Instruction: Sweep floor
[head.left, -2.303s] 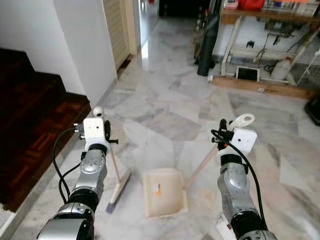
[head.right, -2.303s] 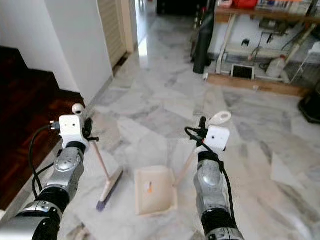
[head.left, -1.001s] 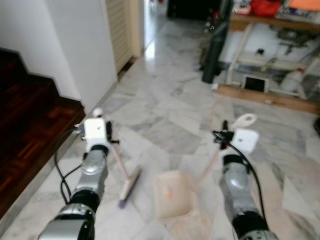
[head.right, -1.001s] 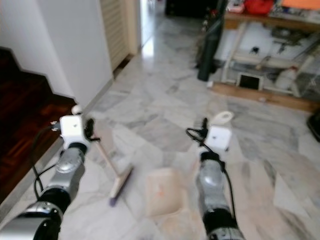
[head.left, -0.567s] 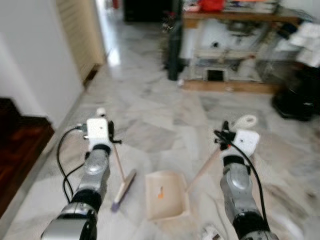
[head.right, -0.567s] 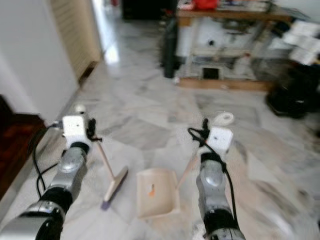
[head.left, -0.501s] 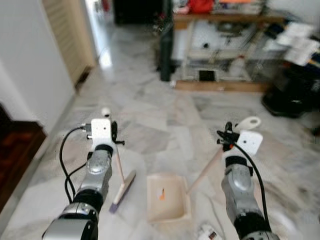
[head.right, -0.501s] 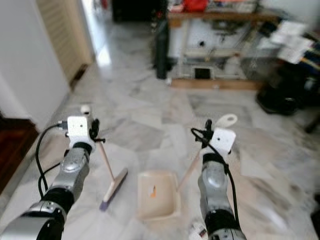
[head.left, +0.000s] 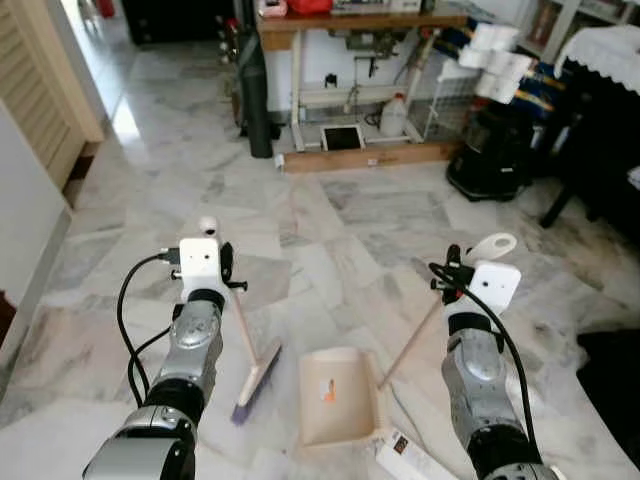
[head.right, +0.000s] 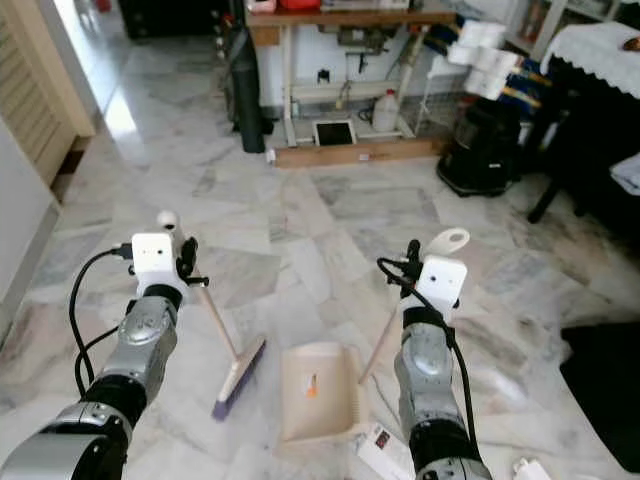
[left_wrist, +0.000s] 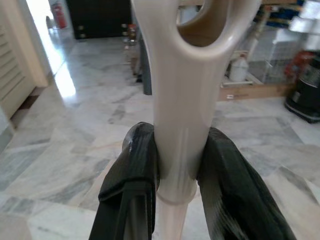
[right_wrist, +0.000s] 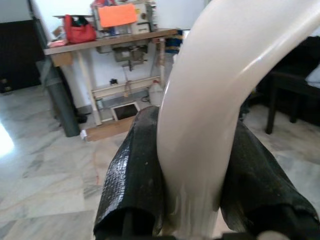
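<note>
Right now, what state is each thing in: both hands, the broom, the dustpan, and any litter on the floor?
Left hand: shut on the broom handle.
Right hand: shut on the dustpan handle.
Broom: tilted, bristles down on the floor, to the left of the dustpan.
Dustpan: flat on the floor, a small orange scrap inside.
Carton: lying on the floor, beside the dustpan's near right corner, not swept in.

A broom stands left of a dustpan on the floor; a workbench stands behind, a carton just right of the dustpan.
</note>
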